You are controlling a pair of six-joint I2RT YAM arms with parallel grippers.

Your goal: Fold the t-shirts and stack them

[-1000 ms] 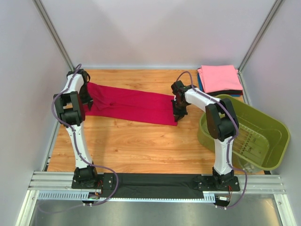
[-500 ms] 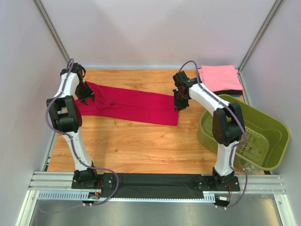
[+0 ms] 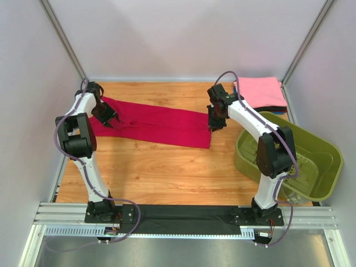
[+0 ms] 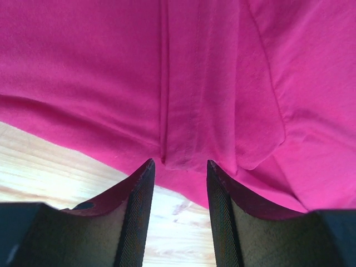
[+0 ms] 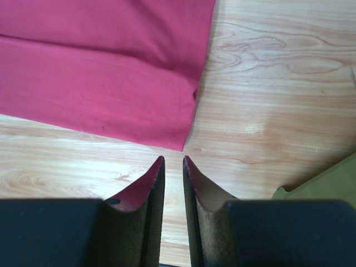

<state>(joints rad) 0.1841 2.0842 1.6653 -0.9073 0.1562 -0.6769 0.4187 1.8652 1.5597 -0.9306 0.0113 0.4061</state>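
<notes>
Your crimson t-shirt (image 3: 156, 125) lay flat on the table (image 3: 167, 172) as a long strip, its long axis running left to right, with one end at each arm. Your left gripper (image 4: 179, 164) was at the left end, jaws half apart and empty. Your right gripper (image 5: 173, 160) stood just beside a corner of the right end (only a narrow gap, nothing in it). I could read no label or writing.
</notes>
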